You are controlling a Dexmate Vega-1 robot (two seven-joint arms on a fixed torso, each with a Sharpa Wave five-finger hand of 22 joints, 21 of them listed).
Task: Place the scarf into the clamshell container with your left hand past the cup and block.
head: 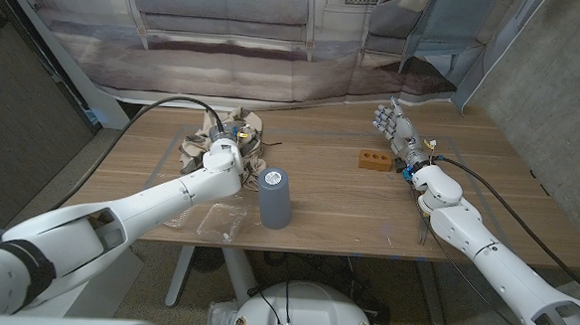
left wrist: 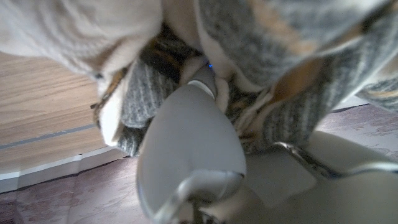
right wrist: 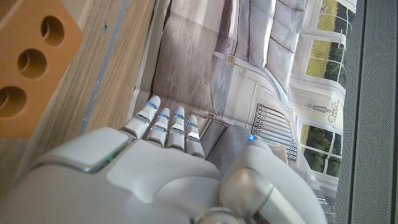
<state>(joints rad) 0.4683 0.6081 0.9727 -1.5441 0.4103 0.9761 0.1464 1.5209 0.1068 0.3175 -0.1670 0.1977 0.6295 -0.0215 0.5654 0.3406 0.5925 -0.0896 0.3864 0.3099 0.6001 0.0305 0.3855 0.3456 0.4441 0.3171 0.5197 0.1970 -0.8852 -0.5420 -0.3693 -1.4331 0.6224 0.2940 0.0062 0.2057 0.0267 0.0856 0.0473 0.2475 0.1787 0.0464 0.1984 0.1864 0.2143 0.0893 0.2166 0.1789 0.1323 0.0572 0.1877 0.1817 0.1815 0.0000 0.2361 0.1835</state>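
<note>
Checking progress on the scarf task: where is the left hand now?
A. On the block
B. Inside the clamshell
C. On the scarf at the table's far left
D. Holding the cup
C: the left hand is on the scarf, beyond the cup and clamshell.

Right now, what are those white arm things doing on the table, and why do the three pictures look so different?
They are a robot's two arms with hands. One camera on its head looks down at the wooden table; another sits on each wrist, very close up and turned. The left hand is on the striped grey and cream knitted scarf, its fingers pressed into the cloth; whether it grips it is unclear. The right hand stands open, holding nothing. Also there: a tall grey cup, an orange wooden block with holes and a clear plastic clamshell container.
</note>
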